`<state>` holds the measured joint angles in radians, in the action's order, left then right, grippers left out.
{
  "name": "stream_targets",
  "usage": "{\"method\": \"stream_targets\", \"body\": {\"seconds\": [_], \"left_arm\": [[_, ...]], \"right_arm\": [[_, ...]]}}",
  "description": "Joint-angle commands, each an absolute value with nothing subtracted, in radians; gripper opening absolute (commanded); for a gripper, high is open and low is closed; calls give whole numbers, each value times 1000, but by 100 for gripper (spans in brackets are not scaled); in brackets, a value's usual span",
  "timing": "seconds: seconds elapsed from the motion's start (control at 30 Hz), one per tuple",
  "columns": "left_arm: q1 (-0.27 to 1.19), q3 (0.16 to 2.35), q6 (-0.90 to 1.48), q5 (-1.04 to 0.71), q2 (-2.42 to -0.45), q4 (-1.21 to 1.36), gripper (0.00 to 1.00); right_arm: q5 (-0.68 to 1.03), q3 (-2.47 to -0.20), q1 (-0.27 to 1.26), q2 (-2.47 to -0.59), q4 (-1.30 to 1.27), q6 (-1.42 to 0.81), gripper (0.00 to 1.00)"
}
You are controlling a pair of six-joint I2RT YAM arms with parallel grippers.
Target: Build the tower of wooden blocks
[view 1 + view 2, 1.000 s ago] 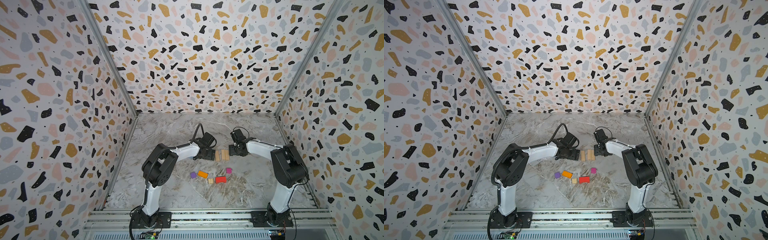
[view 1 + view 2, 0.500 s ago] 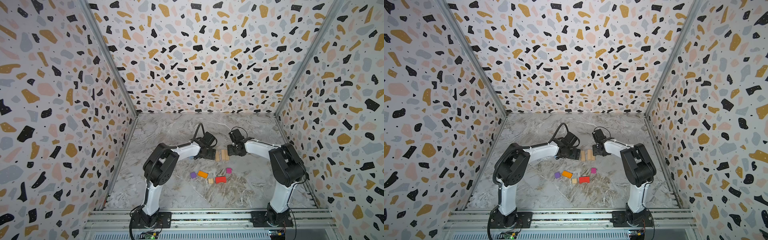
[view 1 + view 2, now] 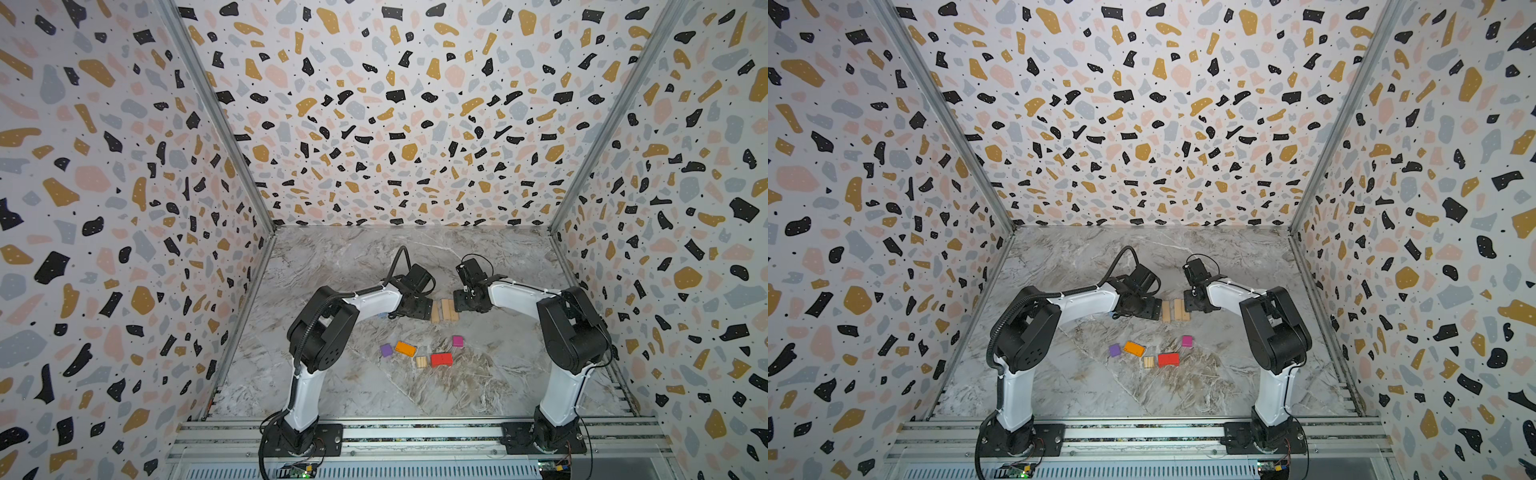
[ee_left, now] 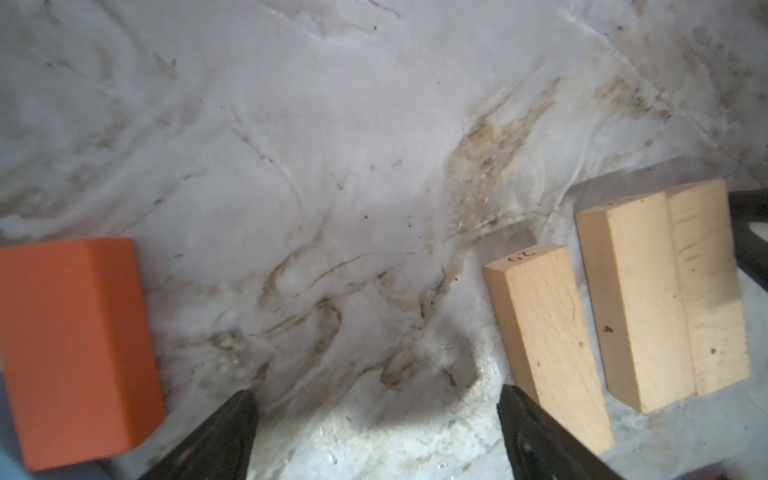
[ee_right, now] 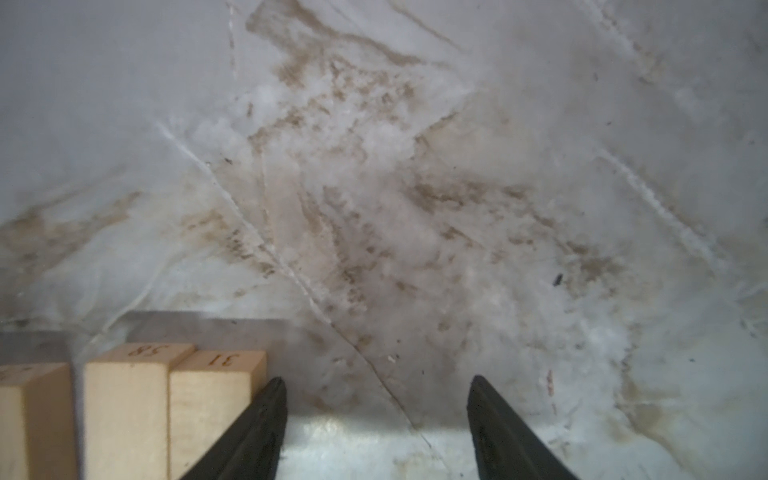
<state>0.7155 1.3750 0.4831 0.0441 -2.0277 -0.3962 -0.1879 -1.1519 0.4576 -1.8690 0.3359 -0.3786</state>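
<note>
I see the left claw (image 3: pixel 424 309) low over the grey marble worktop (image 3: pixel 415 257), with its jaws wide apart and nothing between them. The left wrist view shows this too (image 4: pixel 374 392). The right claw (image 3: pixel 458 301) faces it from the other side, and its jaws are also apart and hold nothing (image 5: pixel 377 379).

The tower (image 3: pixel 445 310) is only a bottom layer so far. It is three flat tan wooden planks lying side by side between the two claws, near the middle of the worktop. The lone plank (image 4: pixel 544 345) on the left claw's side has a small gap next to it. The middle plank (image 4: pixel 631 299) and the last plank (image 4: pixel 706 291) touch each other. One right finger (image 5: pixel 253 432) sits just beside the last plank (I cannot tell if it touches).

Nearer to the arm bases, well apart from the planks, lie some loose blocks:
- a small purple cube (image 3: pixel 386 350)
- a flat orange block (image 3: pixel 405 348)
- a little tan block (image 3: pixel 421 362)
- a red block (image 3: pixel 441 359)
- a pink cube (image 3: pixel 457 341)

The left wrist view also shows a big orange brick (image 4: pixel 75 349). I cannot tell if it is the same orange block.
</note>
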Motion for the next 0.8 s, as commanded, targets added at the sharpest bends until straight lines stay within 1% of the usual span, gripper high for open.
{"method": "stream_targets", "body": {"seconds": [0.0,0.77], "left_arm": [[725,1404,477,40,-2050,-393,92],[748,1407,489,29,-2062,-388,92]], "right_arm": [[-192,-1186,466,-1877,352,-372,71],[-203,-1173,466,-1865,376,-401,71]]}}
